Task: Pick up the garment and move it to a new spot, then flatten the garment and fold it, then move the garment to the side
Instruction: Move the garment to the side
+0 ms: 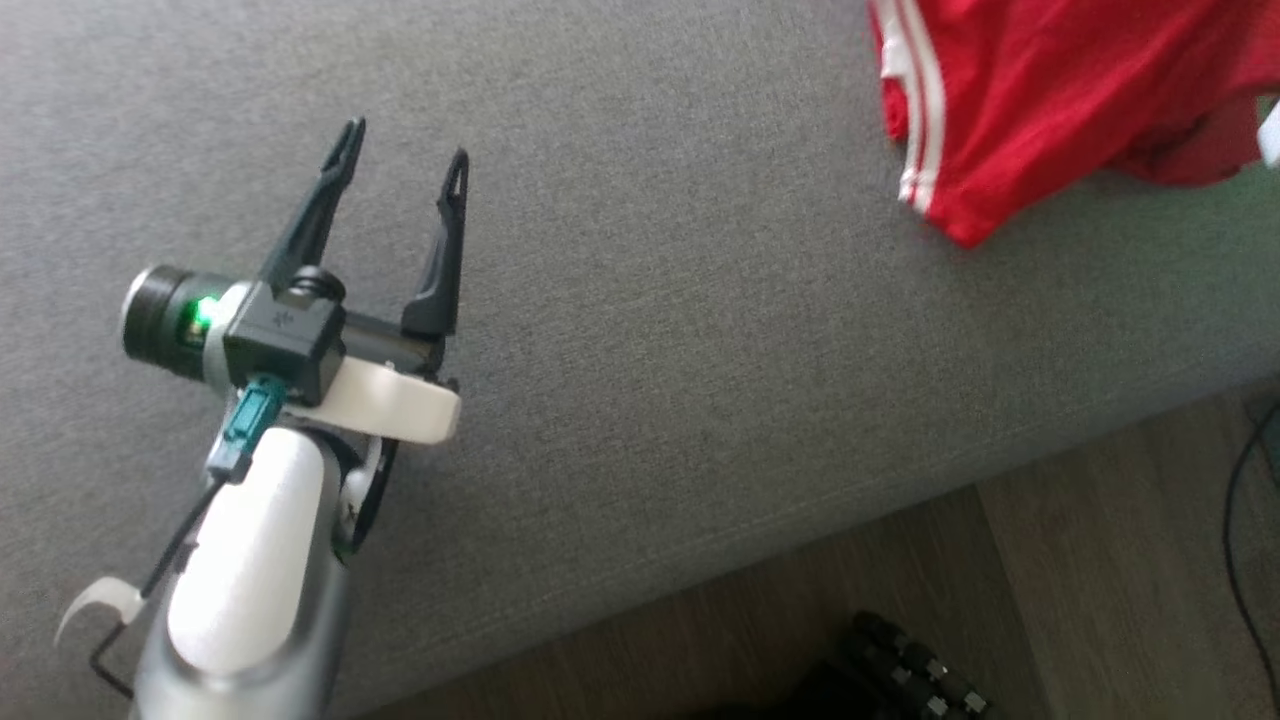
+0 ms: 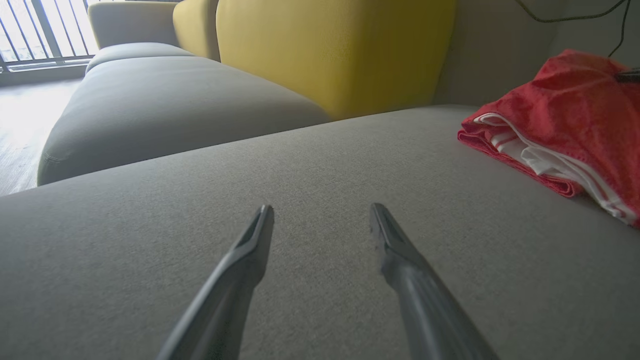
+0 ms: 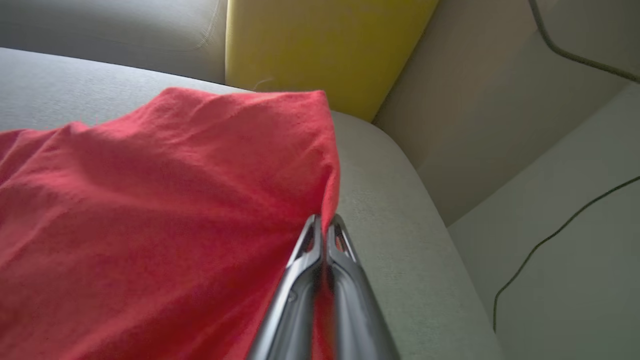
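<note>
So your right gripper (image 3: 326, 225) is clamped on the shirt's (image 3: 165, 200) edge (probably to drag it), while the left gripper (image 1: 400, 165) hangs spread and empty over the sofa (image 1: 700, 350).

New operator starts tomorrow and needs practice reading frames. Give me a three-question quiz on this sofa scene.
1. True or false: the left gripper has its jaws closed on the red fabric garment with white stripes.
2. Pick one. The right gripper has its jaws: A) wide open above the seat; B) shut on the garment's edge; C) shut on nothing.
3. Fill in: behind the grey fabric sofa seat stands an upholstered back cushion coloured ___.

Key: 1 false, its jaws are apart over bare seat; 2 B; 3 yellow.
</note>
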Available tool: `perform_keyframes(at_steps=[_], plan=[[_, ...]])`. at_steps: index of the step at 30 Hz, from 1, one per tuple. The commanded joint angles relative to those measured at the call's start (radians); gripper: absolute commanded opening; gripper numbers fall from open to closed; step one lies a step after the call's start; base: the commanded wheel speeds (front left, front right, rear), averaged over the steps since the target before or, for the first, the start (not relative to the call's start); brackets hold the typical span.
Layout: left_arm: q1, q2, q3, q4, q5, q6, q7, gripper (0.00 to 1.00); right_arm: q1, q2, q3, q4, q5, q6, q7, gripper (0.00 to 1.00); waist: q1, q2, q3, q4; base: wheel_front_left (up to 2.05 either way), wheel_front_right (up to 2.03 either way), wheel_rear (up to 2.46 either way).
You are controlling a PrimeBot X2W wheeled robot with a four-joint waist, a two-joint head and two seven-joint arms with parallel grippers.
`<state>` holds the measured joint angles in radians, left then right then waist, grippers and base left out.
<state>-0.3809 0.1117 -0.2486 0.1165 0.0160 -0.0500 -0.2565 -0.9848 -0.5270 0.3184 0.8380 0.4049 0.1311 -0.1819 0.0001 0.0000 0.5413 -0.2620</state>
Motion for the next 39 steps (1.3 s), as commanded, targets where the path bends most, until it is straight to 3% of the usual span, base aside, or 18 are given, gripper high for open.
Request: perform_keyframes(at_steps=[1, 9, 17, 18, 19, 30, 37, 39], plan=[[-0.035, 0.022, 0.02, -0.032, 0.011, -0.002, -0.005, 1.0, -0.027, -0.038, -0.021, -0.003, -0.016, 0.0, -0.014, 0.0, -0.0001, 0.0, 0.027, -0.015, 0.0, 0.0, 0.0], [-0.081, 0.034, 0.006, -0.03, 0.009, -0.001, -0.005, 1.0, -0.062, -0.077, -0.094, 0.081, -0.075, 0.0, -0.044, 0.0, -0.0001, 0.0, 0.072, 0.0, 0.0, 0.0, 0.0], [-0.076, 0.051, 0.002, -0.025, 0.004, 0.009, -0.005, 1.0, -0.063, -0.053, -0.163, 0.104, -0.101, 0.0, -0.06, 0.0, -0.0001, 0.0, 0.088, -0.013, 0.0, 0.0, 0.0], [-0.077, 0.051, 0.0, -0.024, 0.004, 0.01, -0.005, 1.0, -0.063, -0.048, -0.171, 0.107, -0.101, 0.0, -0.06, 0.64, -0.0001, 0.0, 0.089, -0.014, 0.0, 0.0, 0.0], [-0.079, 0.051, -0.002, -0.023, 0.003, 0.01, -0.005, 1.0, -0.063, -0.042, -0.178, 0.109, -0.1, 0.0, -0.057, 1.0, -0.0001, 0.0, 0.089, -0.015, 0.0, 0.0, 0.0], [-0.074, 0.033, -0.014, -0.006, -0.026, 0.02, -0.005, 1.0, -0.058, -0.001, -0.188, 0.035, -0.153, 0.0, -0.056, 1.0, -0.0001, 0.0, 0.011, 0.012, 0.0, 0.0, 0.0], [-0.019, -0.005, 0.001, -0.008, -0.066, 0.048, -0.005, 1.0, -0.016, 0.065, -0.122, -0.122, -0.16, 0.0, 0.001, 1.0, -0.0001, 0.0, -0.128, 0.098, 0.0, 0.0, 0.0], [0.017, -0.017, 0.017, -0.014, -0.082, 0.06, -0.005, 1.0, 0.033, 0.094, -0.094, -0.202, -0.147, 0.0, 0.031, 1.0, -0.0001, 0.0, -0.191, 0.149, 0.0, 0.0, 0.0]])
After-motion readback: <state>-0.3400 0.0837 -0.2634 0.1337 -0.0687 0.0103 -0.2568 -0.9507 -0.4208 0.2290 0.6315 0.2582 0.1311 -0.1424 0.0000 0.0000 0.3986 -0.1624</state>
